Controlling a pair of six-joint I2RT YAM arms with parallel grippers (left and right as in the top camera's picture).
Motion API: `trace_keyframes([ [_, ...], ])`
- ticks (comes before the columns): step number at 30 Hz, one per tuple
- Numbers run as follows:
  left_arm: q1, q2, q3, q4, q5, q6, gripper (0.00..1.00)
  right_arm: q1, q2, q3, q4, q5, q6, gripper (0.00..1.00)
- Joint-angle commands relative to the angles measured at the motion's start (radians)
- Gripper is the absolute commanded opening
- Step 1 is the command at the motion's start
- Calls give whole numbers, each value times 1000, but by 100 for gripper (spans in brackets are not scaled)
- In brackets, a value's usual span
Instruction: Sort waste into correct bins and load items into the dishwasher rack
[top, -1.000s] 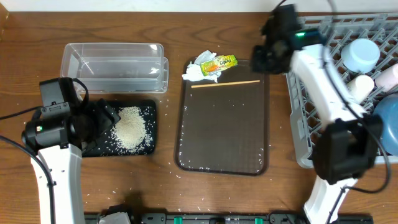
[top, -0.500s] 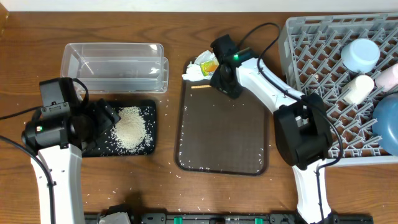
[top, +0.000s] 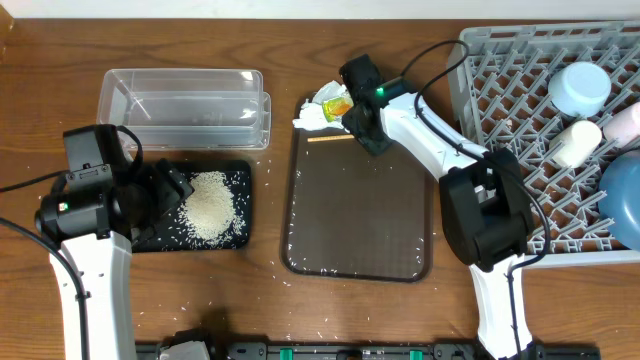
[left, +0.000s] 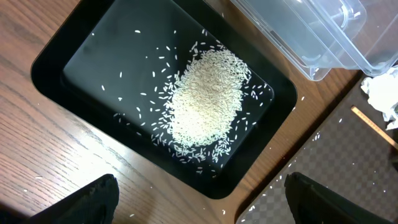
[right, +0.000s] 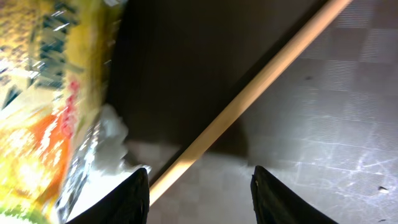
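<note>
Right tool (right: 199, 180) swung from rack (top: 500, 90) to chopstick (right: 249, 93), half-open astride it, gripping nothing (wrapper (right: 50, 93) print unreadable).

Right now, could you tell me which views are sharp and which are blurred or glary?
Overhead: evenly lit and sharp, faint reflections on the clear tub. Left wrist: rice crisp, its fingers dark and out of focus. Right wrist: snack wrapper smeared, chopstick soft-edged, sheen on the brown tray.

A wooden desk (top: 300, 40) carries a dark brown serving tray (top: 360, 210). Left of it sit a clear tub (top: 180, 72) and a black tray (top: 240, 175), and right of it a grey rack (top: 500, 90). Loose rice grains (top: 290, 282) dot the wood by its front-left corner.
</note>
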Motion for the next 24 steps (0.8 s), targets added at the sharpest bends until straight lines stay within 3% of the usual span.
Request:
trace_keyframes([
  [1,6,0,13,-4,-2,2,88,-8,28,-3,-8,43,92,51],
  [11,6,0,13,-4,-2,2,88,-15,60,-3,-82,68,92,45],
  [17,6,0,13,-4,-2,2,88,-51,62,0,-183,61,68,36],
  [24,6,0,13,-4,-2,2,88,-105,34,1,-126,-153,-53,26],
])
